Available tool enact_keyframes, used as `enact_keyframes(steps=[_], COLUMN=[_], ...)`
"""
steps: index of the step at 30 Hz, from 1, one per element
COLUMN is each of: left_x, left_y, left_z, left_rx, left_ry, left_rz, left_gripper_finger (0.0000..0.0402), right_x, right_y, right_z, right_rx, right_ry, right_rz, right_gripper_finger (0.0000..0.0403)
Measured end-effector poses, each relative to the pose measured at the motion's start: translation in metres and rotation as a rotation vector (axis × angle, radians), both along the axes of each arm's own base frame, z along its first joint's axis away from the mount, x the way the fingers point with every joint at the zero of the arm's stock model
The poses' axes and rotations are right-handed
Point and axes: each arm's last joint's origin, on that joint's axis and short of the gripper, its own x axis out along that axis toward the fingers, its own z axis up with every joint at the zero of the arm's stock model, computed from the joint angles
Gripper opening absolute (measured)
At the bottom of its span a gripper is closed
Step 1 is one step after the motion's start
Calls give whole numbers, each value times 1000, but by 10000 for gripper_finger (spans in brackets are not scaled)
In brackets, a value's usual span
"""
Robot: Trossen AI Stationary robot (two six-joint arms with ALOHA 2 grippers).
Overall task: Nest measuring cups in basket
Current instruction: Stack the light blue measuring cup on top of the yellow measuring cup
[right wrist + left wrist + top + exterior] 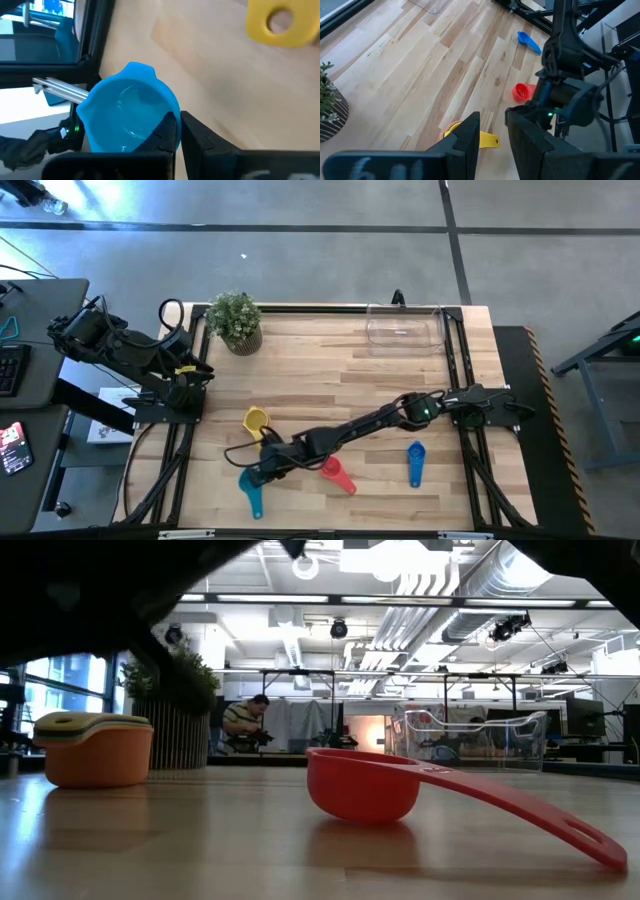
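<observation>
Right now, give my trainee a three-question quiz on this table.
1. True or false: the right gripper is shut on the light blue cup.
2. Which cup lies nearest the red cup? A) blue cup B) light blue cup C) yellow cup
3. Fill in: the clear basket holds ___ cups.

Key: 1 true; 2 B; 3 no. The left gripper waits beside the table's left edge.
</observation>
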Motion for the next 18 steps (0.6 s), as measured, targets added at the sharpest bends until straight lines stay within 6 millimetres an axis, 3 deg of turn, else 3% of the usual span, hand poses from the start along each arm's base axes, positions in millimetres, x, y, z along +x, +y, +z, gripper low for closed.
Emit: enact_keyframes(steps=[6,18], left_x=[0,0], left_y=[0,0], left_z=[0,0], left_rx=[0,-15], left_ry=[0,0], left_rz=[0,9], left_gripper_finger=[90,90], right_x=[-3,4], right_y=[-13,-74], right_z=[19,43], right_rx=[-48,-159], right_ry=[9,11], right_rz=[-28,-29], right_gripper_finger=[1,1])
